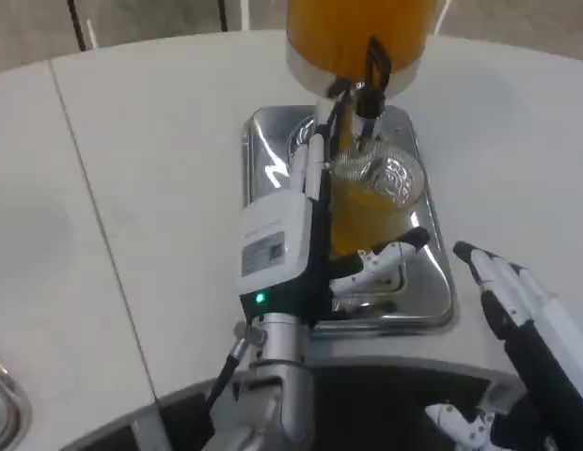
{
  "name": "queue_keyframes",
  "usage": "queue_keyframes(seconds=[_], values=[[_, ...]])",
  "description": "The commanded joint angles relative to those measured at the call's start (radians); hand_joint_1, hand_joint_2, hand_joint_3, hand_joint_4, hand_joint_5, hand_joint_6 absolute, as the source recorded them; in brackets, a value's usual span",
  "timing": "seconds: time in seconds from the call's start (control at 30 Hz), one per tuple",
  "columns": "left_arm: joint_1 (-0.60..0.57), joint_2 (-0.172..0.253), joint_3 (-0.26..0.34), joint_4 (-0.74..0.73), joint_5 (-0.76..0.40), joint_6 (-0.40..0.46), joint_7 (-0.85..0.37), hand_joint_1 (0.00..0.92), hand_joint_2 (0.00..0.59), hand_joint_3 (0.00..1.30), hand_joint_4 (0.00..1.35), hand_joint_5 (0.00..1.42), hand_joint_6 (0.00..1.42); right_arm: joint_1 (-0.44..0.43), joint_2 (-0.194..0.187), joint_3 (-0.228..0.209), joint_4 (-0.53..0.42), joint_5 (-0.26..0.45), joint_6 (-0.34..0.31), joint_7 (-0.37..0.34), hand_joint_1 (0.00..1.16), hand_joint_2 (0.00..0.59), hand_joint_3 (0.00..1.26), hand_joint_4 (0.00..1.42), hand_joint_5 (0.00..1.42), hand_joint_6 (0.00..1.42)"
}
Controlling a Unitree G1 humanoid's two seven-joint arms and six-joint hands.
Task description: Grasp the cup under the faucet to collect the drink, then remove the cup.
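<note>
One hand — left (315,235) — grips the cup (371,202); right hand (517,310) apart.

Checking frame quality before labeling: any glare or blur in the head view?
Head view: bright specular glare on the shiny metal drip tray; clear plastic cup of orange drink is soft, rim detail smeared; left hand sharp enough; right hand slightly blurred at the frame edge.

The head view looks steeply down, close over the white table (132,188).
</note>
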Motion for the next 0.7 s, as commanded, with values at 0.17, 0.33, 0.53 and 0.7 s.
queue_keyframes(seconds=[0.17, 0.33, 0.53, 0.7], values=[[-0.007, -0.045, -0.029, 0.060, 0.012, 0.036, 0.041, 0.206, 0.035, 0.15, 0.21, 0.51, 0.61, -0.022, -0.009, -0.033, 0.006, 0.010, 0.056, 0.036, 0.61, 0.354, 0.00, 0.00, 0.00, 0.08], [-0.028, -0.090, -0.044, 0.125, 0.016, 0.046, 0.105, 0.217, 0.033, 0.47, 0.55, 0.82, 0.95, -0.023, -0.024, -0.073, -0.012, 0.020, 0.080, 0.056, 0.61, 0.354, 0.00, 0.00, 0.00, 0.08], [-0.078, -0.158, -0.024, 0.233, -0.046, -0.017, 0.165, 0.248, 0.030, 0.80, 0.91, 1.13, 1.24, 0.020, -0.016, -0.098, -0.059, 0.007, 0.107, 0.070, 0.61, 0.354, 0.00, 0.00, 0.00, 0.08], [-0.144, -0.203, -0.005, 0.304, -0.092, -0.036, 0.165, 0.240, 0.013, 0.93, 1.06, 1.22, 1.32, 0.048, -0.012, -0.104, -0.088, 0.004, 0.115, 0.089, 0.60, 0.362, 0.00, 0.00, 0.00, 0.09]])
